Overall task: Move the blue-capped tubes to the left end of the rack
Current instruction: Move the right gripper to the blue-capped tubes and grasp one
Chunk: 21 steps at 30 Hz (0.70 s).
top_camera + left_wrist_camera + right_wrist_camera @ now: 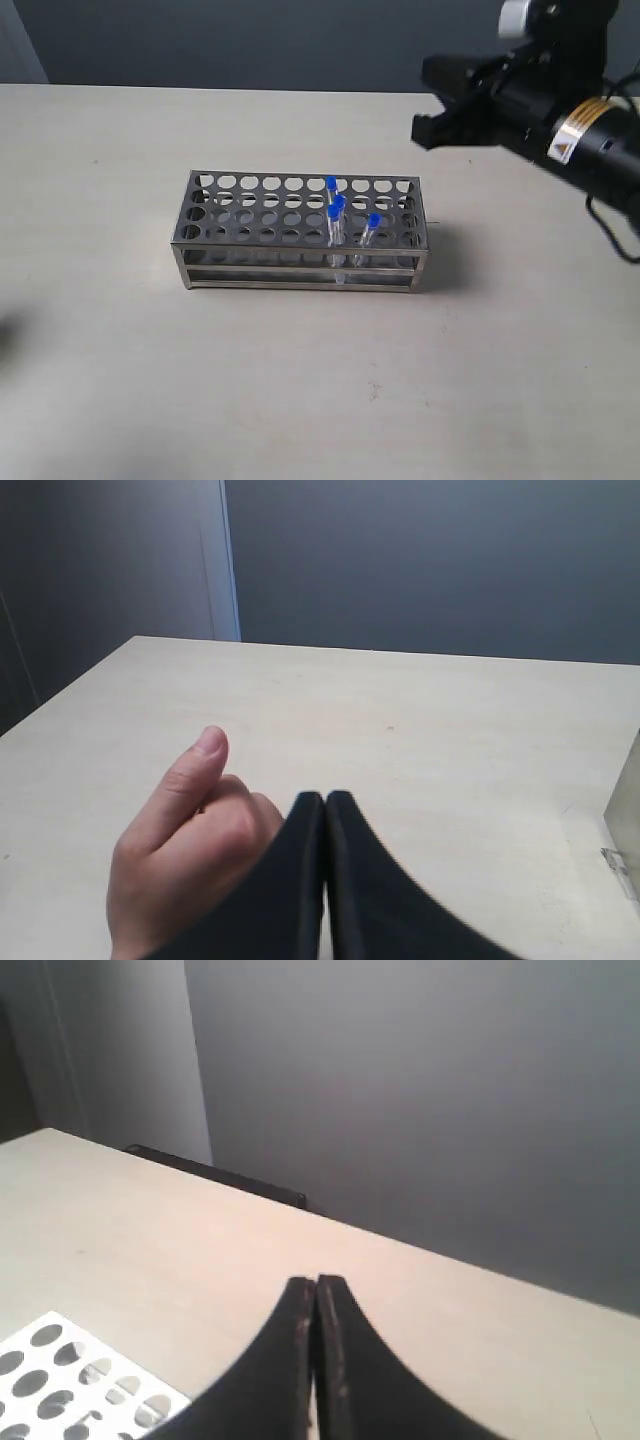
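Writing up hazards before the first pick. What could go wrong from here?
1. A person's hand is right beside the shut left gripper; any arm motion could hit it.
2. The blue-capped tubes stand tightly clustered in the rack; a grip on one may knock its neighbours.
3. The right gripper is shut, raised above the table; descending like that would likely press on the tubes rather than grasp.

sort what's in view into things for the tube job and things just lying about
For the job:
- rack
- four blue-capped tubes, standing right of its middle in the exterior view
- right gripper, shut
- left gripper, shut

Not part of it:
- a person's hand beside the left gripper
- table
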{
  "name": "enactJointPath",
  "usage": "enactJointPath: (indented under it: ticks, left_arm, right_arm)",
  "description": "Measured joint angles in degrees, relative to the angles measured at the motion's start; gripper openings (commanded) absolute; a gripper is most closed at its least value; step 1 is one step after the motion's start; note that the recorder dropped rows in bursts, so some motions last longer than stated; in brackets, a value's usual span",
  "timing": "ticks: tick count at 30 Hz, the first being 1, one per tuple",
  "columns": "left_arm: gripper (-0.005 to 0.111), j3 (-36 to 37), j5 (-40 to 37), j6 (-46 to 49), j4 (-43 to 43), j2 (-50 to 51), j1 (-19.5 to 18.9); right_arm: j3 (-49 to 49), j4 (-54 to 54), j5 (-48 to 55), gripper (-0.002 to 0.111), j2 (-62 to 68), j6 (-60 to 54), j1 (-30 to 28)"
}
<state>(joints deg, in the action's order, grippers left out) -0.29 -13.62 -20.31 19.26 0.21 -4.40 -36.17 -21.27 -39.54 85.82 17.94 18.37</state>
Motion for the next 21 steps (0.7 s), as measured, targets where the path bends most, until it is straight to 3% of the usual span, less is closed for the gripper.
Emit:
enactJointPath:
  ticks: [3,5,7,8,9,11,15,21]
  left_arm:
    - [0.000,0.0,0.0,0.0,0.0,0.0,0.0]
    - [0.000,0.0,0.0,0.0,0.0,0.0,0.0]
    - [0.000,0.0,0.0,0.0,0.0,0.0,0.0]
    - [0.000,0.0,0.0,0.0,0.0,0.0,0.0]
    - [0.000,0.0,0.0,0.0,0.0,0.0,0.0]
    - [0.000,0.0,0.0,0.0,0.0,0.0,0.0]
    - [0.000,0.0,0.0,0.0,0.0,0.0,0.0]
    - [0.000,0.0,0.0,0.0,0.0,0.0,0.0]
  right_arm:
    - [3.3,11.8,-3.7,-0.001,5.7,-9.4,3.8]
    - [3.5,11.8,-5.0,0.006,8.8,-10.4,5.0]
    - [3.5,6.8,-7.2,0.032,10.6,-10.7,5.4]
    - [3.5,5.4,-8.2,0.053,10.7,-10.5,5.5]
    - [3.5,3.0,-11.1,0.062,10.8,-9.0,5.5]
    - [3.5,2.6,-12.0,0.058,10.8,-7.9,5.6]
    - [3.5,3.9,-3.5,0.041,10.8,-5.9,5.6]
    - [3.5,-3.3,-3.0,0.049,11.0,-0.1,5.6]
